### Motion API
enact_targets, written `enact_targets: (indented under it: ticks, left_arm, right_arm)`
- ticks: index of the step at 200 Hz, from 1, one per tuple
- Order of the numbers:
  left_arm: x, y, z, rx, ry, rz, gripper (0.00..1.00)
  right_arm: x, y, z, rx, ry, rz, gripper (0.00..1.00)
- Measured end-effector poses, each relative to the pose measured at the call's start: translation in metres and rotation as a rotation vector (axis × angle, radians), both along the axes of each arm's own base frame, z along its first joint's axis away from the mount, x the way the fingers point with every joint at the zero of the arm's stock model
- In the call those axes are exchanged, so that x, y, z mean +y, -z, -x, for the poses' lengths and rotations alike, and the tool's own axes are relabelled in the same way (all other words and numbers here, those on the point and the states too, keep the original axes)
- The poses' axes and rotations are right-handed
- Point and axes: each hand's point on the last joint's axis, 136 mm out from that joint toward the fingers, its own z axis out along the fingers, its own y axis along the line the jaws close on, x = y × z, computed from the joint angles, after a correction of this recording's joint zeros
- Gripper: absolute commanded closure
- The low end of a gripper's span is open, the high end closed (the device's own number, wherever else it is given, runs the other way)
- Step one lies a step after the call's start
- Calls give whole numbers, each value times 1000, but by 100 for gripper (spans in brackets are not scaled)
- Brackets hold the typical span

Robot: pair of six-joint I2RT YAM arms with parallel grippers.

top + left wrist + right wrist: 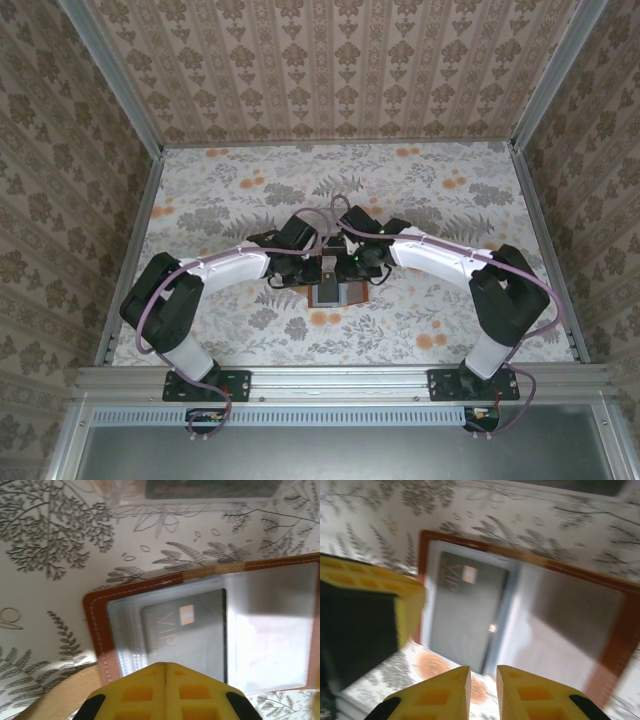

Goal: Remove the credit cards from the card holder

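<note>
The card holder [338, 294] lies open and flat on the table between both arms; its brown leather [95, 625] frames clear pocket panels. A grey credit card [195, 635] marked VIP sits inside the left panel, also seen from the right wrist as the same card [462, 620]. My left gripper [165, 664] is shut, its tips over the holder's near edge at that card, gripping that edge. My right gripper [484, 672] hovers just off the holder's [615, 645] edge, slightly open with nothing between its fingers. The left gripper's yellow fingers [375, 587] show beside the holder.
A small clear plastic tray [120, 495] lies just beyond the holder with a dark card [210, 487] in it. The floral tablecloth [220, 200] covers the table, and patterned walls [330, 60] close it in on three sides.
</note>
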Motion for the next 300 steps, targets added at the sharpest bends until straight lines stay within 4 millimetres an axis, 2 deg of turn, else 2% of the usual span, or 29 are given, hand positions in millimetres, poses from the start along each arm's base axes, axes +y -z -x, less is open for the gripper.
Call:
enact_targets:
  ticks: [25, 45, 94, 139, 196, 300]
  left_arm:
    - [-4, -1, -2, -1, 6, 15, 99]
    - [-4, 5, -1, 13, 6, 6, 99]
    - [-2, 20, 2, 45, 7, -22, 100]
    - [-3, 20, 2, 44, 7, -21, 100]
    - [-2, 20, 1, 44, 7, -22, 99]
    - [2, 20, 2, 42, 0, -40, 99]
  right_arm:
    - [14, 12, -7, 49, 16, -83, 76]
    - [18, 20, -10, 78, 24, -114, 74]
    - [16, 33, -10, 114, 47, -135, 71]
    - [15, 43, -9, 133, 50, -137, 71]
    - [15, 44, -9, 132, 51, -137, 70]
    - [-2, 44, -9, 99, 62, -51, 69]
